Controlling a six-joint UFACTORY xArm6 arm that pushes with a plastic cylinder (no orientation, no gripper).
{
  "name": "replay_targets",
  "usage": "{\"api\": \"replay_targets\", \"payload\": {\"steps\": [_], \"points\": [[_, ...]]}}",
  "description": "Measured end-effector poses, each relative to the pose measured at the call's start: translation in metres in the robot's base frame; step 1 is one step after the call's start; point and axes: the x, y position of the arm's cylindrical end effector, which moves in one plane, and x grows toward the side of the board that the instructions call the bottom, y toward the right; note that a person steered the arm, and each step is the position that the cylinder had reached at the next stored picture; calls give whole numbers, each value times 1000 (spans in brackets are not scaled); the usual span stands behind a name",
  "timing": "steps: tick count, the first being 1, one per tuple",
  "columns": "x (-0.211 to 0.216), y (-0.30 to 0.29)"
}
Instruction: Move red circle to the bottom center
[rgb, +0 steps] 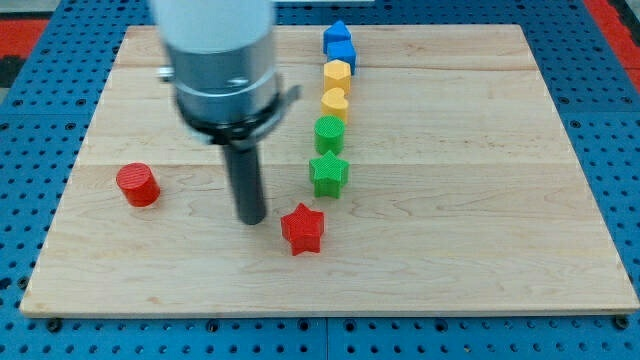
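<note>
Nearest the view's bottom: red star (302, 229), lying flat on the wooden table (480, 200), roughly bottom center.

My tip (251, 219) sits just to the view's left of the red star, close beside it; a sliver of table shows between them, though contact can't be ruled out from this angle. No claw on this arm, just the straight dark rod, so nothing is held and there is no opening to report.

Red circle (137, 185), a short cylinder, stands well apart from the tip, at the view's left, slightly farther up than the star. Not at the bottom center.

Farther up, a near-vertical column right of the rod: green star (328, 173), green circle (329, 133), then two yellow blocks, (334, 102) and (337, 75), shapes unclear, maybe a cylinder and a hexagon. Top of the column: two blue blocks touching, (342, 54) and (337, 33), shapes hard to make out.

Blue pegboard (40, 120) surrounds the table. No readable writing, labels or brands anywhere.
</note>
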Motion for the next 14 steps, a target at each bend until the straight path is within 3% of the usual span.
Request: {"api": "replay_targets", "payload": {"steps": [2, 3, 5, 6, 7, 8, 11, 12, 13, 14], "points": [[23, 74], [17, 72], [15, -89], [-27, -122], [-57, -73], [-86, -132], [-187, -163], [-162, -79], [-59, -51], [-19, -16]]}}
